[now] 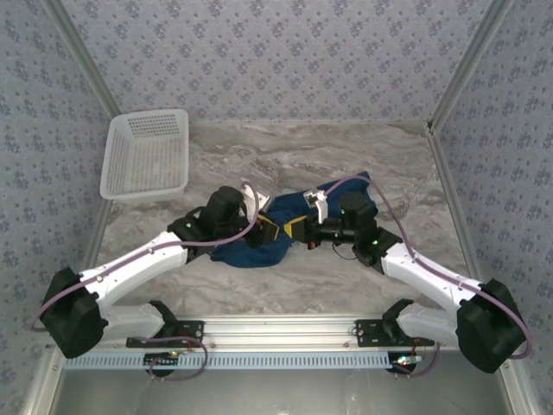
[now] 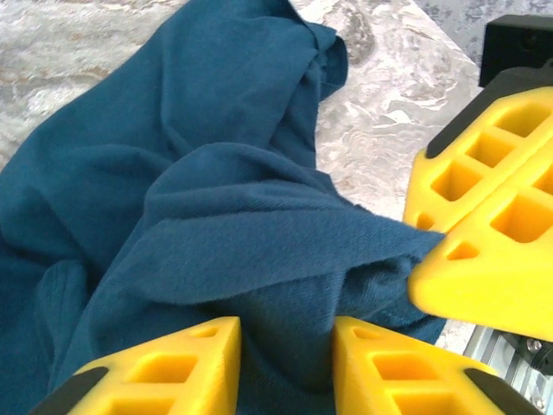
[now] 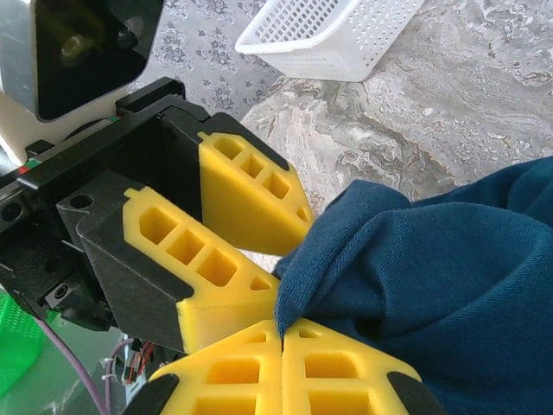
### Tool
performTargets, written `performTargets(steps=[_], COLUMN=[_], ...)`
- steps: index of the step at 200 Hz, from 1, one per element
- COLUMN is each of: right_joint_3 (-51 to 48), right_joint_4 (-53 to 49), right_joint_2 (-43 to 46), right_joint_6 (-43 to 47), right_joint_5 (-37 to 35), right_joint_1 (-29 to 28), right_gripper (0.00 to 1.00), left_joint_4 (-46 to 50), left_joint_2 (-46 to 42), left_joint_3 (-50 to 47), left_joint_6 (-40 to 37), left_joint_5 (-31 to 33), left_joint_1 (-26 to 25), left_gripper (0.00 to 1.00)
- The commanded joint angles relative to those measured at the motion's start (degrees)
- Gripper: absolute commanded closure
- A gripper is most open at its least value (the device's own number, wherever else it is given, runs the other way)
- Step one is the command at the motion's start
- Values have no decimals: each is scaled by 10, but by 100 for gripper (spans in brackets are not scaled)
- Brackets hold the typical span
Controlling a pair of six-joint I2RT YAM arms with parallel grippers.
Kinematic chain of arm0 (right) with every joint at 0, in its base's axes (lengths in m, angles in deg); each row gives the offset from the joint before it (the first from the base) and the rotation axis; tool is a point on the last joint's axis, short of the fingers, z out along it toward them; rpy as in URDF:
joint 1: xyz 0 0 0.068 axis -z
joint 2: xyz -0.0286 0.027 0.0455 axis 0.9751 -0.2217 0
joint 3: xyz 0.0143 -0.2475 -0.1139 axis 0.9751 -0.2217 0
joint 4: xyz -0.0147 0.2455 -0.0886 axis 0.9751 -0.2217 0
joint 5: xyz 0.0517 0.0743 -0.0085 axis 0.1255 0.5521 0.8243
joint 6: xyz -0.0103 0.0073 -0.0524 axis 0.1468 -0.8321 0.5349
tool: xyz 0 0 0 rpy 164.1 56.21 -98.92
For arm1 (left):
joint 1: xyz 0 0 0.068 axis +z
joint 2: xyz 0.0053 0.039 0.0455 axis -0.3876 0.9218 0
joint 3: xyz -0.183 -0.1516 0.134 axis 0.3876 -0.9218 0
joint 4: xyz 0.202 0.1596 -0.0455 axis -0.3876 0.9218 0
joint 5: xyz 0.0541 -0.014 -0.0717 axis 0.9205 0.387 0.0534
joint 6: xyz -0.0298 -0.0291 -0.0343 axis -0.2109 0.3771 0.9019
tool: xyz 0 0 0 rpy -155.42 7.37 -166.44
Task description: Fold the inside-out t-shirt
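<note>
inside-out t-shirt point(image 1: 259, 251) bunched mid surface point(image 1: 346, 147), toward near edge. right gripper point(image 3: 281, 327) jaws pressed together, shirt edge pinched at tips. left gripper point(image 2: 285, 333) jaws part-spread, fold sat between them, real grip can't be told. grippers crowded tip to tip over cloth. white basket point(image 1: 147, 156) parked at far-left corner, well apart from shirt.

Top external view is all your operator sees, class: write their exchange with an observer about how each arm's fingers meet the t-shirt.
Operator: Do the right fingers hold the t-shirt?
Observer: Yes; the right wrist view shows them shut, tips pinching a fold's edge.
Operator: And the left fingers?
Observer: The left wrist view shows them standing apart, with bunched cloth in the gap.
</note>
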Motion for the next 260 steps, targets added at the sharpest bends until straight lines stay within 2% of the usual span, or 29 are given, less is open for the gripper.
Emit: performTargets(steps=[1,32,49,70,94,121,132,145,158,181,194,209,220,232,245,260], right_joint_3=[-5,-8,-4,18,23,30,31,22,-1,-36,-40,-39,-36,-14,20,46], right_joint_4=[-2,-24,-65,-115,-110,-112,-115,-108,-38,77,101,98,62,-17,-136,-196], right_joint_2=[17,31,38,38,35,26,26,34,50,68,72,75,73,71,58,41], right_joint_6=[6,16,35,57,57,59,66,72,54,-4,-19,-18,-12,3,36,46], right_joint_5=[7,-10,-45,-128,-156,-170,-159,-113,-55,25,45,47,21,-60,-170,-219], right_joint_1=[3,8,12,7,-1,-7,-7,-6,3,19,25,26,26,26,19,14], right_gripper=[100,100,100,100,95,89,89,92,100,100,100,100,100,100,93,82], left_joint_4=[-10,-12,-37,-88,-136,-179,-185,-186,-191,-197,-195,-209,-242,-279,-308,-331], left_joint_2=[15,12,-16,-49,-74,-103,-111,-114,-110,-97,-87,-77,-74,-79,-88,-100], left_joint_3=[26,25,11,-9,-27,-48,-52,-57,-65,-77,-80,-82,-87,-96,-105,-115], left_joint_6=[-16,-4,15,42,68,88,91,90,89,94,97,110,128,147,161,166], left_joint_5=[-42,-72,-104,-171,-222,-235,-233,-232,-226,-195,-177,-188,-212,-236,-249,-253], left_joint_1=[1,21,41,51,56,58,59,58,58,59,60,61,61,61,61,61], left_gripper=[77,100,100,100,100,100,100,100,100,100,100,100,100,100,100,100])
